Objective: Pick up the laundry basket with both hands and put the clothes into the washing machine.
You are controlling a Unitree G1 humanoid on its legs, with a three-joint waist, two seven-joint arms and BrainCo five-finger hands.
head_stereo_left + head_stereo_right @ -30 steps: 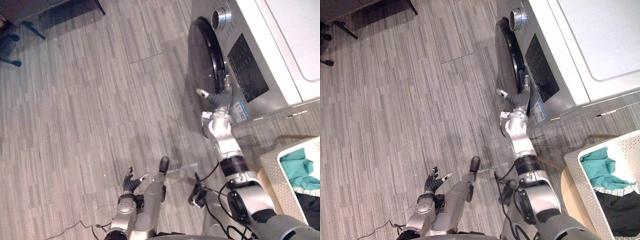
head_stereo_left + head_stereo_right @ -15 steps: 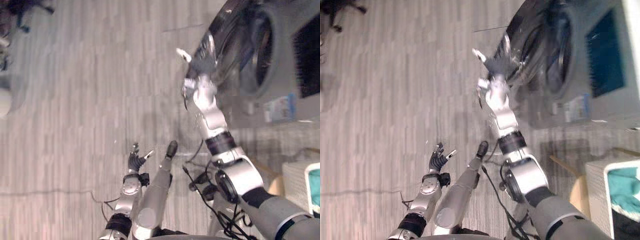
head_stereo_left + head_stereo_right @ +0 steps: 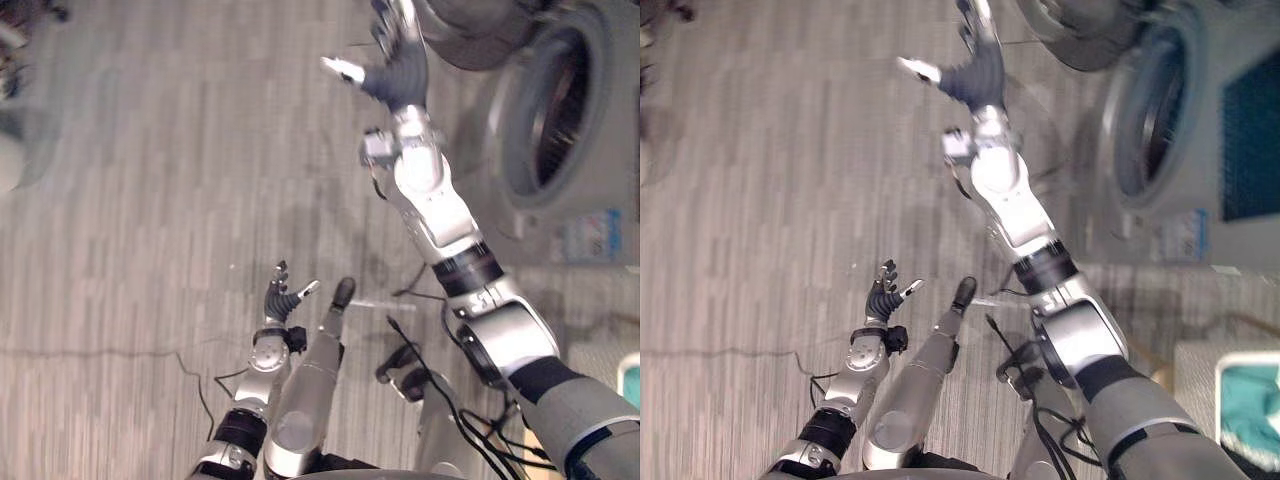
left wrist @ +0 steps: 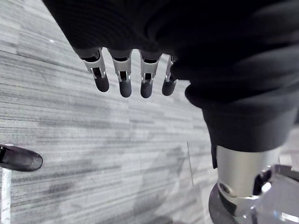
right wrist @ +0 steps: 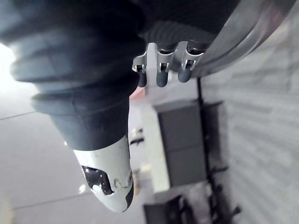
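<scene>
The washing machine (image 3: 590,190) stands at the right with its round door (image 3: 470,30) swung open and the dark drum opening (image 3: 555,105) showing. My right hand (image 3: 395,65) is raised at the door's edge, open. In the right wrist view its straight fingers (image 5: 159,70) lie against the door's silver rim (image 5: 243,32). My left hand (image 3: 283,300) hangs low over the floor, open and holding nothing, with its fingers (image 4: 124,77) straight. The white laundry basket (image 3: 1212,357) with teal clothes (image 3: 1250,400) sits at the lower right, apart from both hands.
Grey plank floor (image 3: 150,250) spreads to the left of the machine. A pale round thing (image 3: 8,160) sits at the left edge. Dark furniture (image 5: 187,140) stands far back in the right wrist view.
The camera has shifted. The washing machine door has gone from shut to wide open, with my right hand moving up and out along its edge. My left hand has stayed low.
</scene>
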